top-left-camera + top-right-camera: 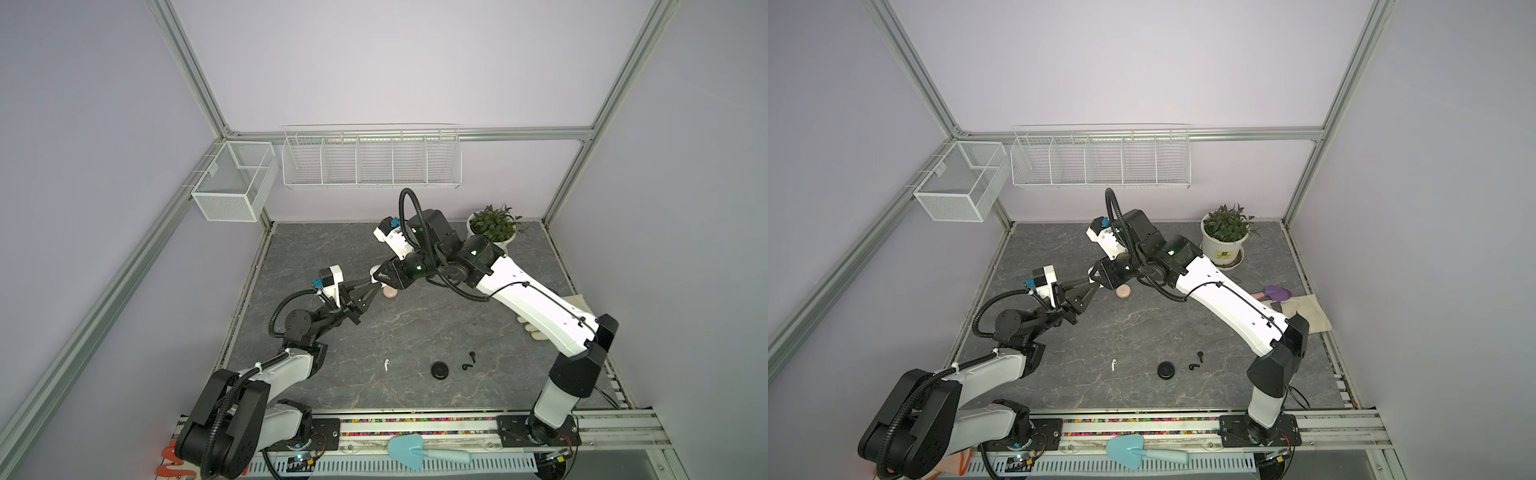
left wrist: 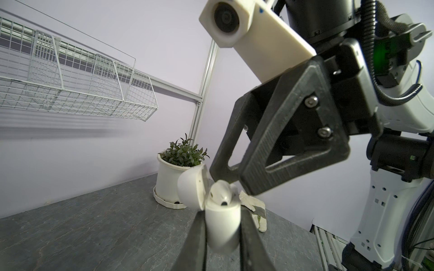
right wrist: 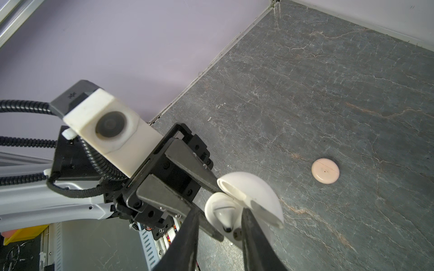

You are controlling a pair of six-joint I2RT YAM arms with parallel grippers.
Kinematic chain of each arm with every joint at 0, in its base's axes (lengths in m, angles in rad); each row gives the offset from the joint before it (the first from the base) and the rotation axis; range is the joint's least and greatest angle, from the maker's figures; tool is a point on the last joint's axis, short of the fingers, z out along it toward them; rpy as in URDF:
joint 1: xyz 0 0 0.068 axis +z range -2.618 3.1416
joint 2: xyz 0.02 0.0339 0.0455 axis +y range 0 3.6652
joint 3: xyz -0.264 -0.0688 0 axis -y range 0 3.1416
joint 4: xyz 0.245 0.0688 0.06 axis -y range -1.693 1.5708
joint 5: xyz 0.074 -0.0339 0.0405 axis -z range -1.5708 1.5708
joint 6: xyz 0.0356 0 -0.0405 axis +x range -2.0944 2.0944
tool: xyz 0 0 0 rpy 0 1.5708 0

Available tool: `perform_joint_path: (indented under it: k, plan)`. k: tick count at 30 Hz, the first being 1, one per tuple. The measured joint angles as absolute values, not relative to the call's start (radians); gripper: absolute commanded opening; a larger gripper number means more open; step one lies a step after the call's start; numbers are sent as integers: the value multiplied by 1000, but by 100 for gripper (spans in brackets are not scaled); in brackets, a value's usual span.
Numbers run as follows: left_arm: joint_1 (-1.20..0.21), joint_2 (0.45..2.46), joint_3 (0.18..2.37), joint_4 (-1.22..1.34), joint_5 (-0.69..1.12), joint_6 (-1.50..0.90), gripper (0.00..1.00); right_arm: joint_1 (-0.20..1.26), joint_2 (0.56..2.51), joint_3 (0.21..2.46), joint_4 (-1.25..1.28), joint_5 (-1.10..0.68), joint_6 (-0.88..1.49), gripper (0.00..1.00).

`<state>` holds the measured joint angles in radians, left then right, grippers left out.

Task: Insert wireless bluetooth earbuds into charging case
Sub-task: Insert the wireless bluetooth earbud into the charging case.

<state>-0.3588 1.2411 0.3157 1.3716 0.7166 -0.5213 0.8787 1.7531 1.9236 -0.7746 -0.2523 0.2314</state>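
2 arms meet above the far middle of the desk (image 1: 415,332). From my station I see the left jaws pressed together on the body of a white charging case (image 2: 223,225), holding it clear of the desk with its lid (image 2: 190,187) swung open. 1 whitish earbud (image 2: 220,191) sits in the case's mouth, head up, its stem hidden. The right jaws hang over it, spread part way, 1 tip on either side of that earbud in the right wrist view; I cannot tell whether they touch it. Below the pair a pink round case (image 3: 325,170) lies flat on the desk. Toward the front edge a loose whitish earbud (image 1: 386,364) lies alone; to its right sits a black round case (image 1: 441,369), and just beside that 2 black earbuds (image 1: 472,355), near each other but apart. A potted plant (image 1: 1225,232) stands in the far right corner. A pale glove (image 1: 534,328) lies under the right forearm, and a blue trowel (image 1: 409,451) lies off the desk at the front.
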Motion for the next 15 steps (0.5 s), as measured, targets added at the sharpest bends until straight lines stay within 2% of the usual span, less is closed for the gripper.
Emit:
perform_joint_path:
  k: [8,15]
  plan:
    - [-360,1232,292,1372,691,-522,0,878,1717,1924,-810,-202,213,37]
    - [-360,1147,249,1275,588,-536,0,882,1423,1489,-760,-119,273,39]
